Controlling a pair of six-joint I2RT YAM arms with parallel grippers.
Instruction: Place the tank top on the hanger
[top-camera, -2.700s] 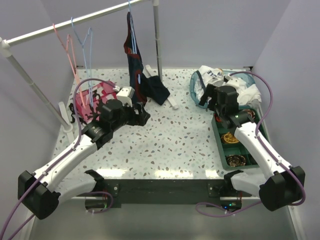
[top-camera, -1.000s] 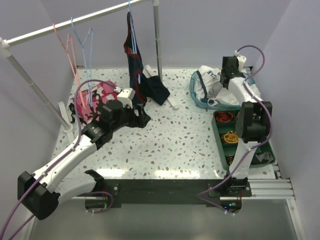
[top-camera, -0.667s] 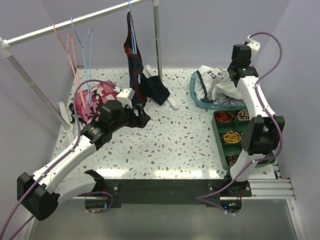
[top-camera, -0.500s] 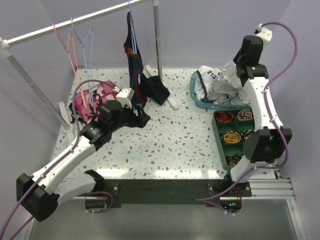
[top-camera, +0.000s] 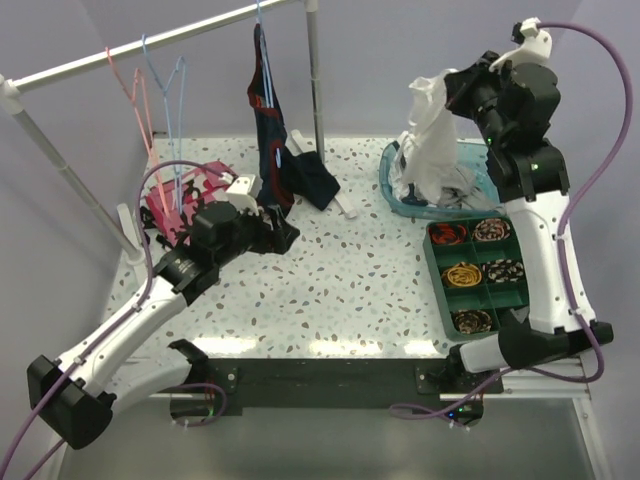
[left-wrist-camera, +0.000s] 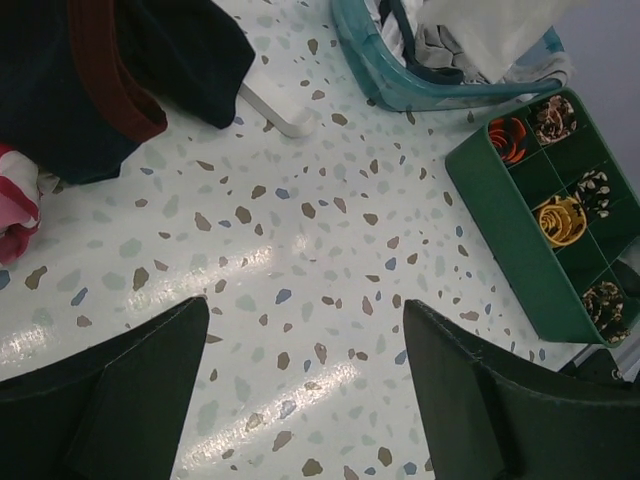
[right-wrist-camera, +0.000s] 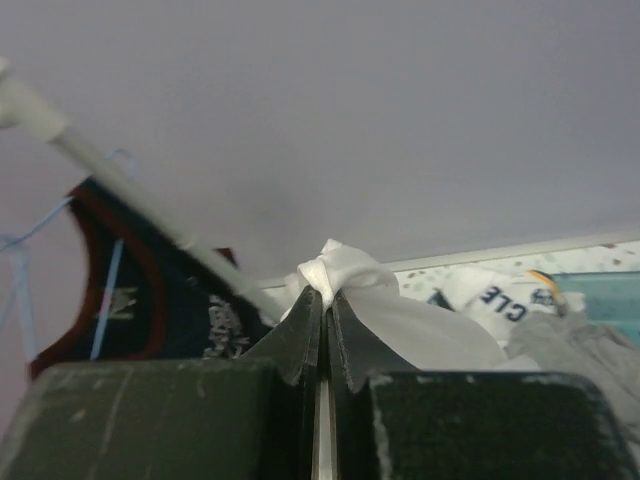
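Note:
My right gripper (top-camera: 452, 97) (right-wrist-camera: 325, 297) is raised high at the back right, shut on a bunch of the white tank top (top-camera: 430, 140) (right-wrist-camera: 345, 270). The limp fabric hangs from the jaws down into the teal basket (top-camera: 400, 202). The light-blue hanger (top-camera: 168, 95) hangs empty on the rail (top-camera: 150, 42) at the back left, far from the tank top. My left gripper (top-camera: 285, 235) (left-wrist-camera: 305, 385) hovers low over the speckled table left of centre, jaws wide apart with nothing between them.
A pink hanger (top-camera: 125, 90) hangs beside the blue one. A navy garment with red stripes (top-camera: 268, 120) hangs on the rail, its end on the table (left-wrist-camera: 110, 70). A pink camouflage garment (top-camera: 180, 195) lies at the left. A green compartment tray (top-camera: 478, 270) (left-wrist-camera: 540, 210) sits at the right.
My right arm has swung up and back from the basket, lifting the tank top so it now hangs in the air. The left arm has barely moved.

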